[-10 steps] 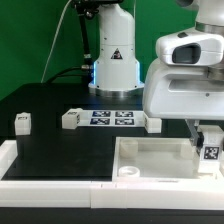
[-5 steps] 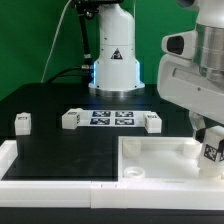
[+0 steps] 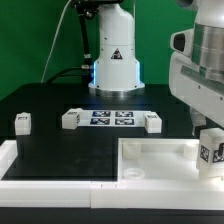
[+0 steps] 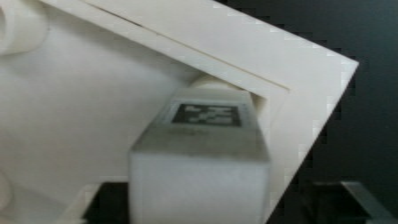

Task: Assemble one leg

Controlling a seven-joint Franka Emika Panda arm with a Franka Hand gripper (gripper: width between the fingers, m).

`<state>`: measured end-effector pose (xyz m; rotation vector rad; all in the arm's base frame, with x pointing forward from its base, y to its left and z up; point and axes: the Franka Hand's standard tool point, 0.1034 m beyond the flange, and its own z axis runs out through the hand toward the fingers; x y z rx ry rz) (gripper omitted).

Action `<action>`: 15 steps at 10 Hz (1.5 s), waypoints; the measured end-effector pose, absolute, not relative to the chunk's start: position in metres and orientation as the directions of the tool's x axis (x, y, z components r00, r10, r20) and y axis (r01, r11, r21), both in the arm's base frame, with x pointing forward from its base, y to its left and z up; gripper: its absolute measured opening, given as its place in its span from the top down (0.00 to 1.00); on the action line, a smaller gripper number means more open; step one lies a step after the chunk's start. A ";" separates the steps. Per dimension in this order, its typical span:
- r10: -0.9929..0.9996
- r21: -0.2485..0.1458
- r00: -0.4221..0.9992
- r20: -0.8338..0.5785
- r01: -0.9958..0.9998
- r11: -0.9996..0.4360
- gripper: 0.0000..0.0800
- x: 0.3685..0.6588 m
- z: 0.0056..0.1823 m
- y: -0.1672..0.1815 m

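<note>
My gripper (image 3: 208,135) is partly open around one white leg (image 3: 211,153), whose black-and-white tag faces the camera. The leg stands at the right-hand corner of the large white tray-like part (image 3: 150,158), at the exterior view's right. In the wrist view the leg (image 4: 201,150) reaches from between my dark fingers (image 4: 349,206) to the edge of the tray part (image 4: 107,100). I cannot tell whether its tip touches the tray. Three more legs lie on the black table: one far left (image 3: 22,122), one (image 3: 70,119) left of the tags, one (image 3: 152,123) right of them.
The marker board (image 3: 112,118) lies flat mid-table between two loose legs. The robot's white base (image 3: 113,60) stands behind it before a green backdrop. A white rail (image 3: 60,168) runs along the table's front edge.
The hand has turned in place, with the wrist housing now partly out of frame. The leg is still at the tray's corner.
</note>
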<state>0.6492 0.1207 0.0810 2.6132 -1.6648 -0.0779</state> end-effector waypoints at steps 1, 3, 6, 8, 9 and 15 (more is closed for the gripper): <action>-0.825 0.047 0.564 -0.025 -0.824 -0.565 0.37 0.649 0.082 0.123; -0.607 0.038 0.794 -0.031 -0.606 -0.795 0.20 0.649 0.082 0.125; -0.274 0.021 0.961 -0.026 -0.273 -0.962 0.19 0.651 0.080 0.122; -0.045 0.035 0.999 -0.027 -0.045 -0.998 0.19 0.651 0.080 0.120; -0.051 0.034 0.998 -0.027 -0.050 -0.998 0.19 0.651 0.080 0.120; -0.372 0.036 0.928 -0.021 -0.371 -0.928 0.64 0.651 0.079 0.119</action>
